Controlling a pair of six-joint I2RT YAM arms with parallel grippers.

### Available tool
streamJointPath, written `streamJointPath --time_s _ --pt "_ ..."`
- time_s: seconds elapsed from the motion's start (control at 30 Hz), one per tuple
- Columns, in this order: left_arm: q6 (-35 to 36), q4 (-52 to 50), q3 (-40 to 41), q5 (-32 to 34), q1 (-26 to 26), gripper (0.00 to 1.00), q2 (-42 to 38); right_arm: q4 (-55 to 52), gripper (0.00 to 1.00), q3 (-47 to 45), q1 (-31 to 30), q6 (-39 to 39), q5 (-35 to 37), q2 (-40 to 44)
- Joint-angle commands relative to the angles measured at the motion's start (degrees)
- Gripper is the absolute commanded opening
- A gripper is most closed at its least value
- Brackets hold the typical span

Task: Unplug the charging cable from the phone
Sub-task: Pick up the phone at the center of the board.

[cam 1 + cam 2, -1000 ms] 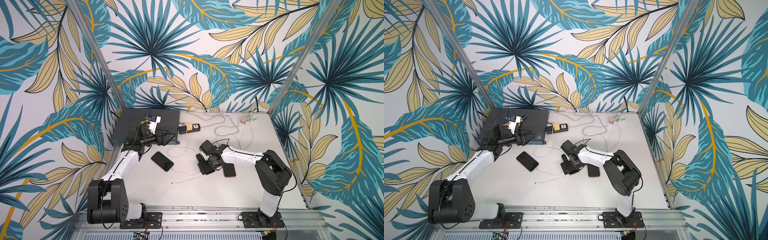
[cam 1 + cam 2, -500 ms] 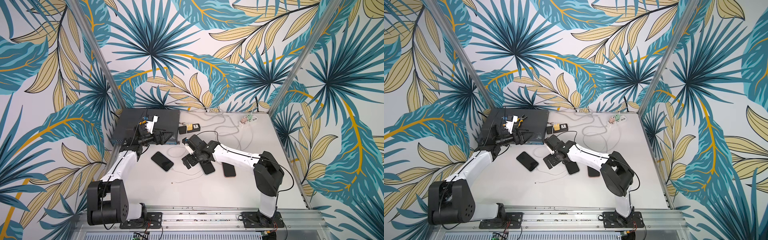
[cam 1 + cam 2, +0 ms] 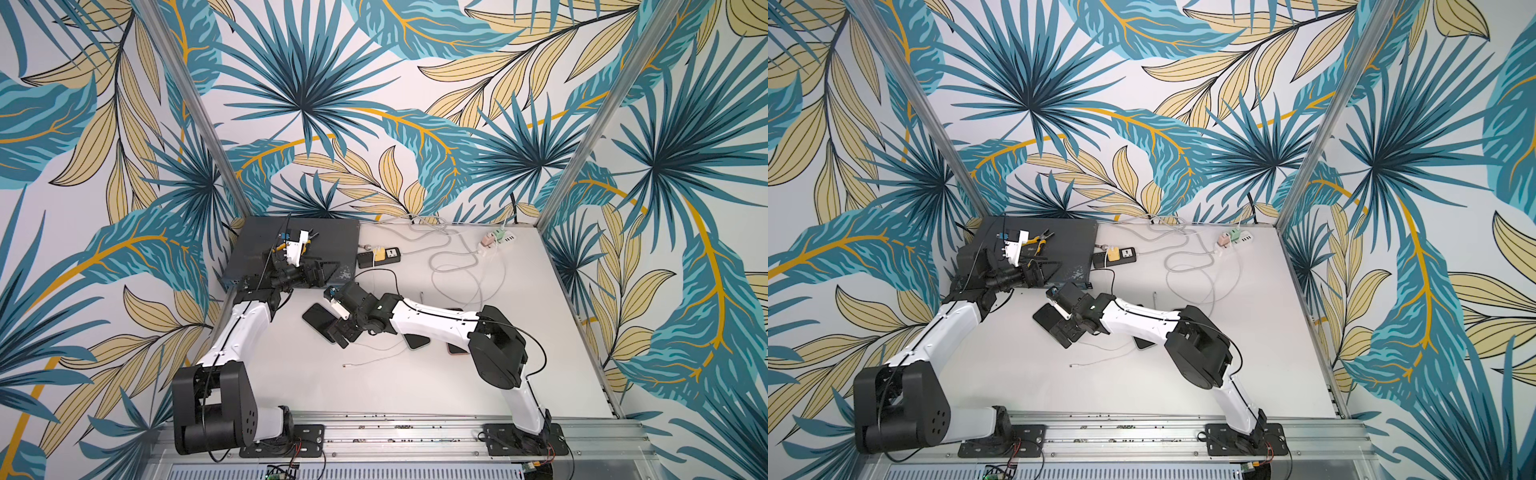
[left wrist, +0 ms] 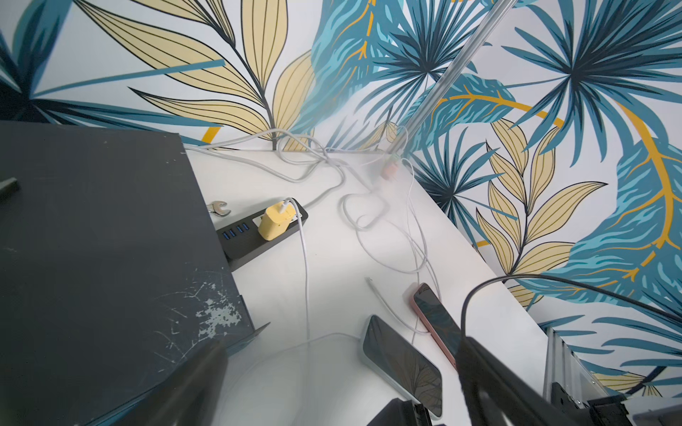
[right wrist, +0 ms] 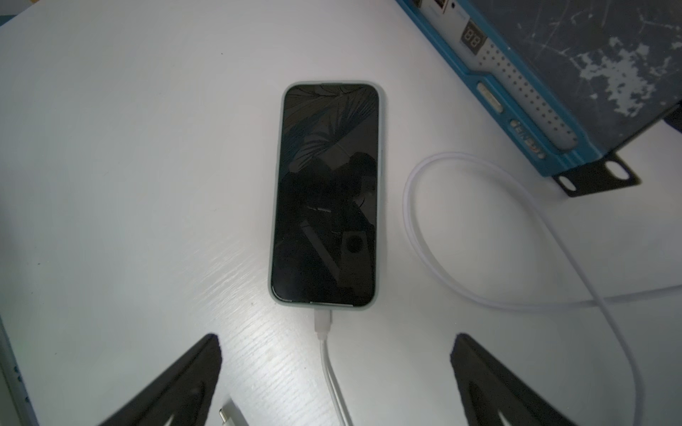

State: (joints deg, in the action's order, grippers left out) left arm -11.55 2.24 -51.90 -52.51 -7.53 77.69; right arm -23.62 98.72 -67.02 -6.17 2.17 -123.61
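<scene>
Since the charging cable (image 5: pixel 330 372) is plugged into the end of the phone (image 5: pixel 324 191) that faces the right gripper (image 5: pixel 336 337), we'd call this approach pretty much lined up. The plug (image 5: pixel 322 320) sits just ahead of the gap between the 2 jaws, about centred, and the white cord trails back through that gap. Those jaws are spread wide with nothing in them.

Phone's lying flat, screen up. We reckon it's light, and its smooth case will skate on the white table (image 5: pixel 110 184), so tugging the cord alone would likely drag the whole thing along. The cord looks thin and floppy, no good for pulling. We'd pinch the short stiff plug housing right where it meets the phone and pull straight back, no sideways levering on the port.

A loose silver connector (image 5: pixel 230 413) lies right beside 1 jaw, easy to snag by mistake. The cord's big loop and the blue-fronted box (image 5: pixel 516 92) lie out past the other jaw. The left gripper (image 4: pixel 341 343) is also wide apart and empty; we'd want it pinning the phone down.
</scene>
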Motion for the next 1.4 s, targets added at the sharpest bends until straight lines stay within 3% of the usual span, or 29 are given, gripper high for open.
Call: streamJointPath --time_s 0.0,0.4,1.1,1.37 --pt "1.62 -1.42 -1.76 2.65 -1.64 1.00 -1.32 1.24 1.00 2.77 -0.42 0.93 0.05 -3.20" --pt "0.26 -1.33 -1.80 3.78 -5.10 1.00 -0.70 -1.29 1.00 11.33 -0.47 1.15 -1.53 -11.38" --pt "0.21 -1.52 -1.80 3.95 -5.30 1.00 -0.70 -8.01 0.99 20.33 -1.22 3.03 1.12 -20.03" --pt "0.20 -1.52 -1.80 3.90 -5.30 1.00 -0.71 -9.96 0.87 22.24 -2.04 3.92 3.96 -21.64"
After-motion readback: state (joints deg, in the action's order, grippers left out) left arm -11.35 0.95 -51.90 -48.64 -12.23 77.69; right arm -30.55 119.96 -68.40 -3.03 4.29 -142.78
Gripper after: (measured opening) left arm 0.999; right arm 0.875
